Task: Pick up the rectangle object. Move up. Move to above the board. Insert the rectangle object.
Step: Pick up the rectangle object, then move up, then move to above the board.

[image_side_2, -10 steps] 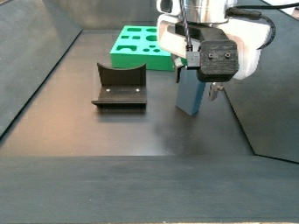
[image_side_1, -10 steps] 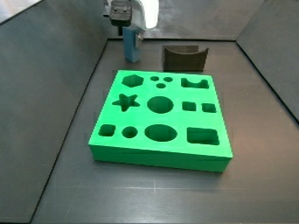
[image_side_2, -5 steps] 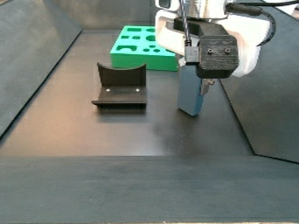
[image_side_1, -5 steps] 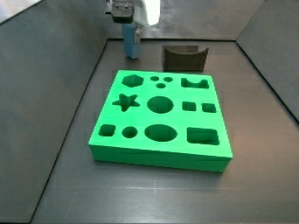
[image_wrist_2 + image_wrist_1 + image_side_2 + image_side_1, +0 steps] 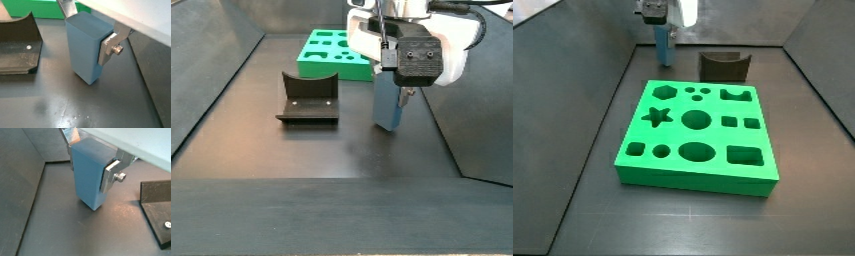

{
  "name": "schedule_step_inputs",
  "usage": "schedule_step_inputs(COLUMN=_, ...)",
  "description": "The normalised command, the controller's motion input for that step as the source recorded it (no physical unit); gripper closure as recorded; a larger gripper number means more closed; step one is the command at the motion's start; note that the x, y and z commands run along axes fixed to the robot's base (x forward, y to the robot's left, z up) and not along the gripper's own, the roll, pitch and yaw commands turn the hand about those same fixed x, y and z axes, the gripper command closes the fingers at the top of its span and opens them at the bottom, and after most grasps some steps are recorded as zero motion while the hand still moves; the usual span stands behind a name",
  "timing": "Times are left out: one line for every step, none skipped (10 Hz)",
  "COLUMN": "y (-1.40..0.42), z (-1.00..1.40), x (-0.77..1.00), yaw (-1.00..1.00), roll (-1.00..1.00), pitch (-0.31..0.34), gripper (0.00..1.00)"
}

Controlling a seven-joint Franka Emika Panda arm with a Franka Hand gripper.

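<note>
My gripper (image 5: 661,31) is shut on the upper part of the rectangle object (image 5: 663,50), a tall blue-grey block held upright behind the far left corner of the green board (image 5: 694,181). In a side view the gripper (image 5: 396,86) holds the block (image 5: 390,110) with its lower end close above the dark floor. Both wrist views show the block (image 5: 89,178) (image 5: 84,50) between the silver fingers (image 5: 111,174) (image 5: 107,47). A strip of the board (image 5: 40,7) shows behind it.
The dark fixture (image 5: 724,67) stands behind the board, beside the block; it also shows in the other views (image 5: 307,100) (image 5: 17,50) (image 5: 157,208). Grey walls enclose the floor on the sides (image 5: 567,90).
My gripper has risen slightly with the rectangle object in it. The board and the fixture have not moved.
</note>
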Motion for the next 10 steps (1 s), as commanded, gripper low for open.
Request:
schedule_step_inputs(y=0.00, z=0.00, x=0.00, yaw=0.00, roll=0.00, pitch=0.000, gripper=1.00)
schedule_step_inputs(y=0.00, z=0.83, x=0.00, yaw=0.00, roll=0.00, pitch=0.000, gripper=1.00)
schedule_step_inputs(y=-0.01, z=0.81, x=0.04, yaw=-0.02, roll=0.01, pitch=0.001, gripper=1.00)
schedule_step_inputs(y=0.00, z=0.66, x=0.02, yaw=-0.02, roll=0.02, pitch=0.041, gripper=1.00)
schedule_step_inputs(y=0.01, z=0.52, x=0.01, yaw=-0.03, roll=0.03, pitch=0.057, gripper=1.00)
schedule_step_inputs(y=0.01, z=0.37, x=0.00, yaw=-0.03, roll=0.05, pitch=0.065, gripper=1.00)
schedule_step_inputs(y=0.01, z=0.22, x=0.00, yaw=-0.02, roll=0.06, pitch=0.071, gripper=1.00)
schedule_step_inputs(y=0.27, z=1.00, x=0.10, yaw=-0.09, roll=0.11, pitch=-0.101, gripper=1.00)
schedule_step_inputs(y=0.28, z=1.00, x=0.10, yaw=-0.07, roll=0.10, pitch=-0.085, gripper=1.00)
schedule_step_inputs(y=0.26, z=1.00, x=0.09, yaw=-0.06, roll=0.08, pitch=-0.055, gripper=1.00)
